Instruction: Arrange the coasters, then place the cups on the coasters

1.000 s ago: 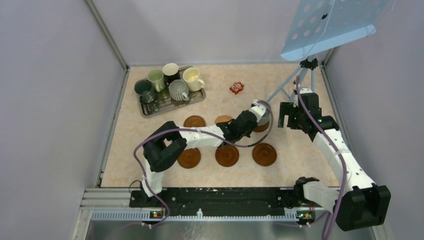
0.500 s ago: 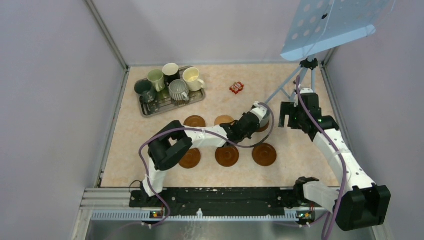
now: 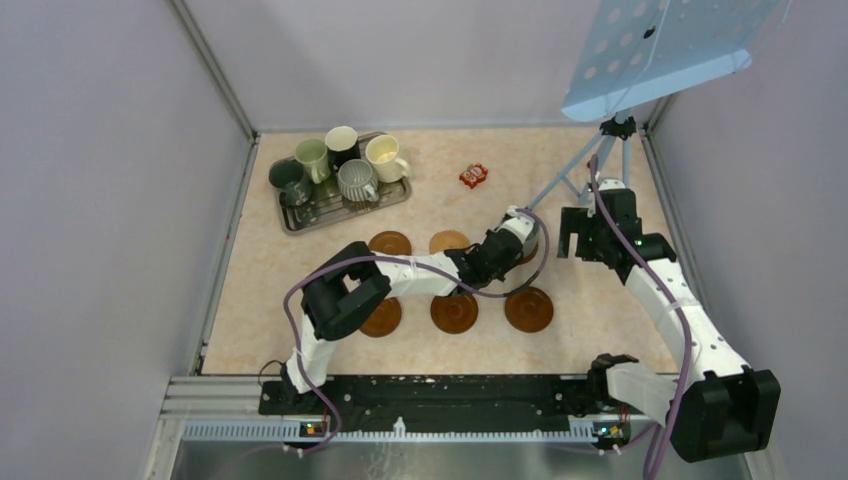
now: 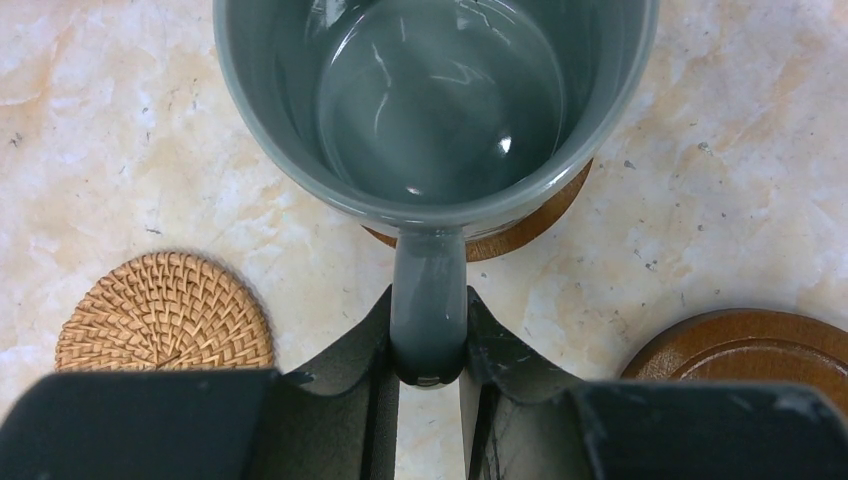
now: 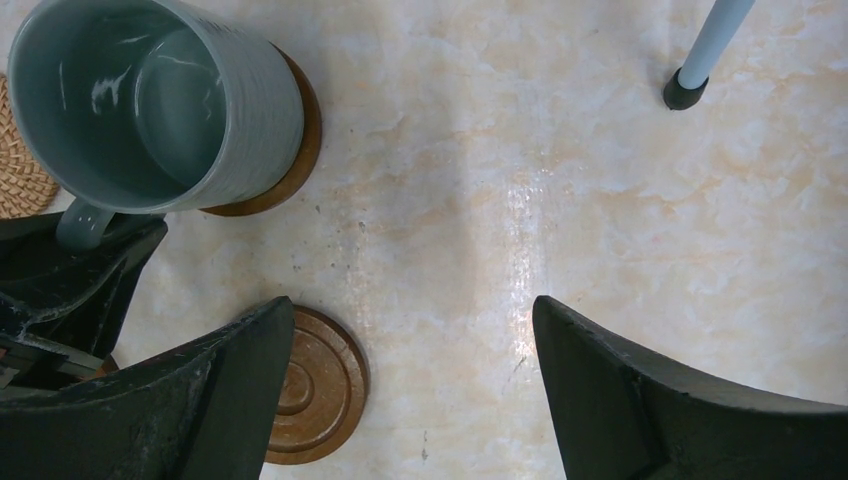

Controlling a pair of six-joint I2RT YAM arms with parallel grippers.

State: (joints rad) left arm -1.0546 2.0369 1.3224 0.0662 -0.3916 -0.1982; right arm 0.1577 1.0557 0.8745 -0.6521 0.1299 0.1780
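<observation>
The left claw [image 4: 428, 296], pinched on the handle of the grey-blue mug [image 4: 440, 100], had nudged it over the dark wooden coaster [image 4: 545, 212]; release seemed next. The right claw [image 5: 412, 305] hung wide open, empty.

Grey-blue mug [image 4: 440, 100] is seen glossy, one tone inside and out. The coaster under it [image 4: 530, 225] is dark brown. Woven coaster [image 4: 165, 310], lower left of the left wrist view, is tan with a spiral basket weave. Ringed coaster [image 5: 315, 385], bottom of the right wrist view, is reddish brown with concentric grooves. Table [image 4: 720, 150] is cream, marbled with peach. Left gripper [image 4: 428, 300] and right gripper [image 5: 412, 305] are black. Upper left of the top view: grey metal tray [image 3: 300, 218], cream mug [image 3: 385, 155], pale green mug [image 3: 312, 157], ribbed grey mug [image 3: 355, 180], dark grey-green mug [image 3: 290, 178], black mug [image 3: 342, 142] white inside. Packet [image 3: 473, 176] is red. Panel [image 3: 670, 45], upper right, is pale blue with round holes. Cable [image 3: 285, 300] is purple.
</observation>
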